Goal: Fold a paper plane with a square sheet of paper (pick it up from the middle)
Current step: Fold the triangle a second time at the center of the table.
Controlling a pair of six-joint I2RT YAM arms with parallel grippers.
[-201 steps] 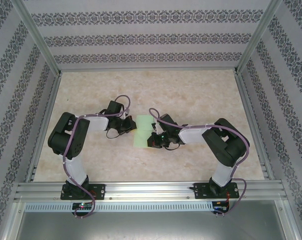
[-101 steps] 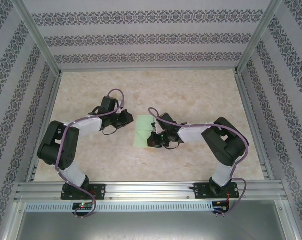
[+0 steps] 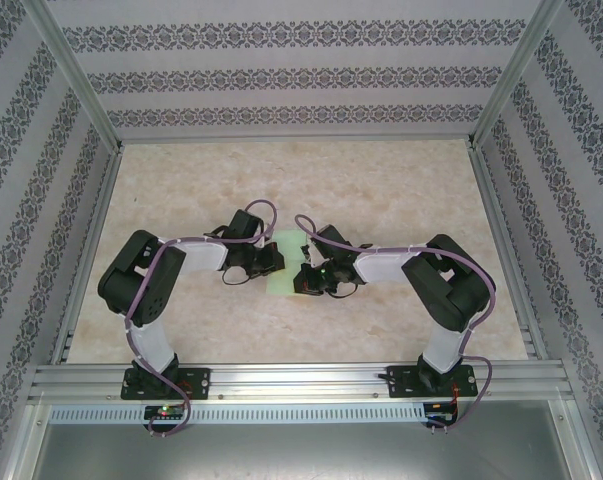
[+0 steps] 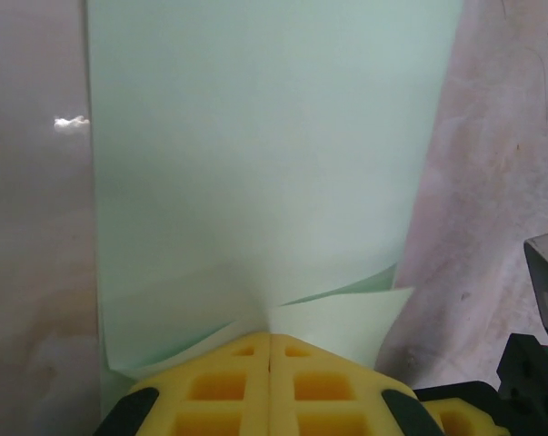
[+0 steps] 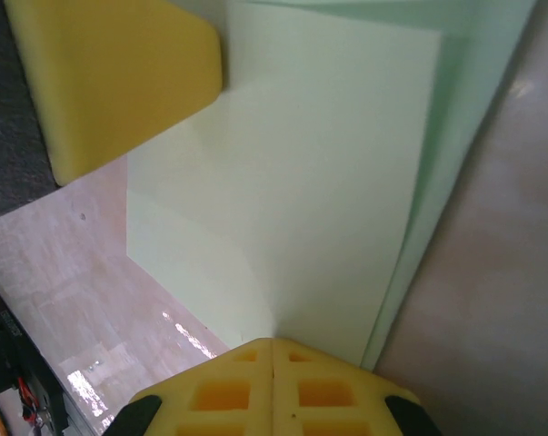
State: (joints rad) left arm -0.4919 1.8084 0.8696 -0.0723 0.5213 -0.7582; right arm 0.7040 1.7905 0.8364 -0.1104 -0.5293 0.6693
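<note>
The pale green square sheet of paper (image 3: 281, 284) lies folded into a narrow strip on the table between the two arms. My left gripper (image 3: 274, 262) is shut, with its yellow tips (image 4: 270, 334) at the middle of the paper, where a flap (image 4: 346, 318) lifts slightly. My right gripper (image 3: 303, 277) is shut too, its tips (image 5: 273, 341) resting on the paper (image 5: 301, 182) from the opposite side. One of the left fingers (image 5: 119, 82) sits over the paper in the right wrist view. The paper plane is not finished yet.
The marbled tabletop (image 3: 401, 190) is walled by patterned panels (image 3: 281, 75) at the back and sides. An aluminium rail (image 3: 301, 380) with both arm bases runs along the near edge. Both wrists stand close together over the paper.
The left arm drew back to the left off the paper, then returned rightward onto it. The right arm and the paper stayed put.
</note>
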